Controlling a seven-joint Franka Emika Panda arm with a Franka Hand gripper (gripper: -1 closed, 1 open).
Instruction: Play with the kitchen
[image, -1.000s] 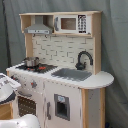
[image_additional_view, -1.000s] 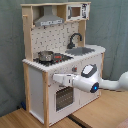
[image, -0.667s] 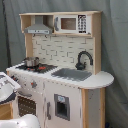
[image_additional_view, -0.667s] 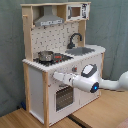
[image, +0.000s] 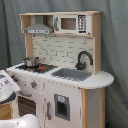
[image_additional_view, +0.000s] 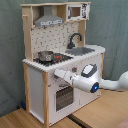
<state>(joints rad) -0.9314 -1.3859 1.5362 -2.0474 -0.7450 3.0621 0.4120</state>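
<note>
The kitchen (image: 60, 75) (image_additional_view: 37, 80) is a tall white and light-wood toy unit in both exterior views. It has a grey hood (image: 38, 26) (image_additional_view: 49, 20), a black faucet (image: 84, 59) (image_additional_view: 75, 39), a sink (image: 72, 74) (image_additional_view: 83, 50) and a small metal pot (image: 31, 62) (image_additional_view: 46, 56) on the stove. In the second exterior view my white arm (image_additional_view: 107, 84) reaches in from the second exterior view's right. My gripper (image_additional_view: 55, 74) is at the knob panel just above the oven door (image_additional_view: 62, 97). In the first exterior view only part of the arm (image: 7, 88) shows at the first exterior view's left edge.
A built-in toy microwave (image: 70, 23) sits in the top shelf beside the hood. A grey curtain (image_additional_view: 10, 50) hangs behind the kitchen. The unit stands on a wooden floor (image_additional_view: 100, 112). A white rounded object (image: 22, 121) lies at the bottom of the first exterior view.
The gripper has crept slightly upward along the kitchen's front panel. Nothing else has moved.
</note>
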